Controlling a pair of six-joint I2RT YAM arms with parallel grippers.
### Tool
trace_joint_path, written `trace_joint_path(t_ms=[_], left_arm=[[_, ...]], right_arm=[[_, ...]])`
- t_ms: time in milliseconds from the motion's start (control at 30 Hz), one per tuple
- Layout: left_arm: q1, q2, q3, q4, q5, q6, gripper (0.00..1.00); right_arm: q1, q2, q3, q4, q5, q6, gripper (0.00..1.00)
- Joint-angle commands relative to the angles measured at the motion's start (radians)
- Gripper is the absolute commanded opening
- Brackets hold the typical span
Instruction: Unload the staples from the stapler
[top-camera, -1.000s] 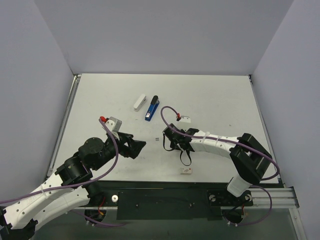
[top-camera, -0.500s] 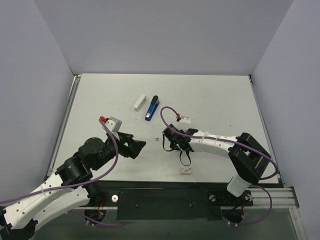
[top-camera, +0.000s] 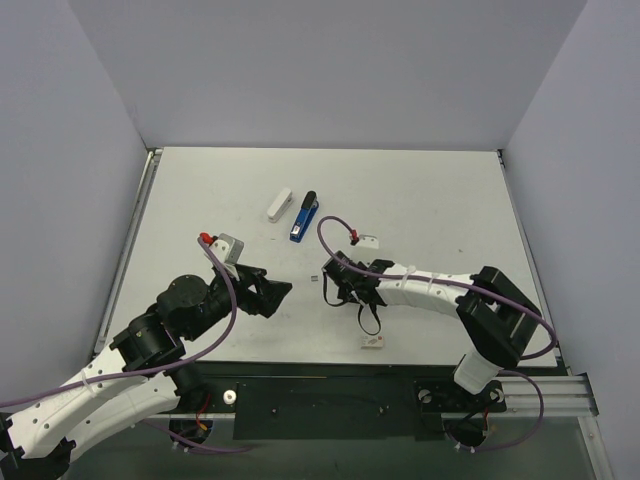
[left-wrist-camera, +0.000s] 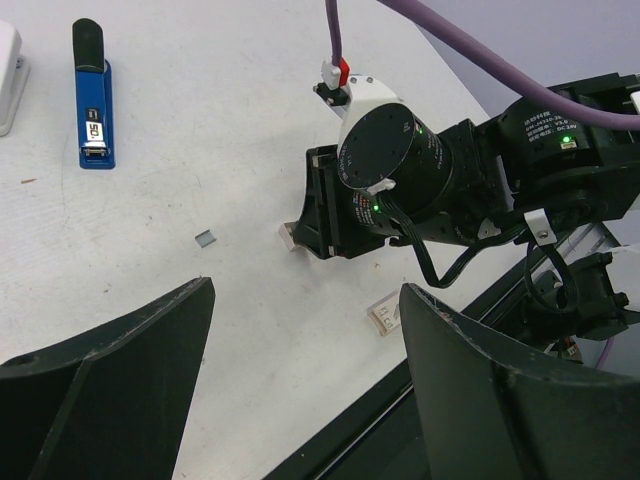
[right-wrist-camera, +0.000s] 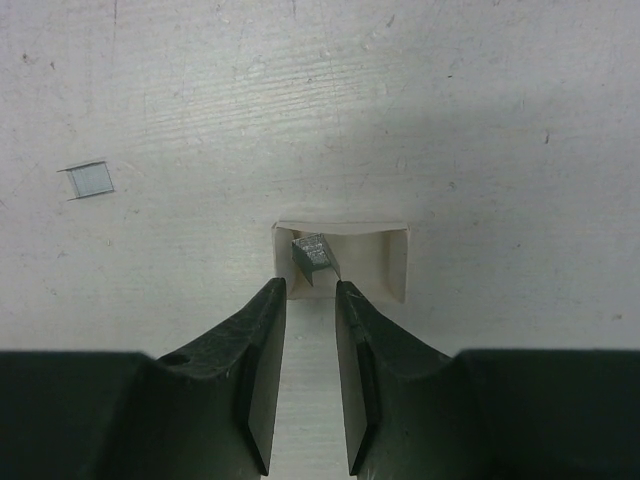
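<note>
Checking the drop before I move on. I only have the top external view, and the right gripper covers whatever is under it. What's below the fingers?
Observer: The right wrist view shows a white paper tray with a strip of staples lying in it, just ahead of the right gripper.
Operator: Is it holding anything?
Observer: No. Its jaws stand a narrow gap apart with nothing between them.
Operator: And the left side?
Observer: The left wrist view shows the left gripper wide open with nothing in it.
</note>
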Motion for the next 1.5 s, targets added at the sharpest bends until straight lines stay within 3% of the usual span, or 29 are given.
trace_joint_path(t_ms=[0,433,833,1067,1467], left_arm=[[-0.002,-0.004,0.02,0.01,-0.003,0.004,0.85],[-0.002,-0.006,0.025,0.005,-0.006,0.007,0.85],[-0.002,0.007,0.034,0.003,-0.01,0.013,0.85],[-0.002,0.017,0.033,0.011,-0.006,0.012,0.85],[-0.002,0.02,0.028,0.014,-0.007,0.01,0.85]], right_arm=[[0.018,-0.01,0.03,-0.055,0.059,0.013,0.24],[0.002,-0.051,0.079,-0.092,0.125,-0.066,0.23],[-0.041,-0.048,0.005,0.054,0.011,-0.205,0.21],[-0.044,-0.034,-0.008,0.084,-0.027,-0.22,0.27],[-0.044,-0.011,-0.004,0.068,-0.015,-0.225,0.27]])
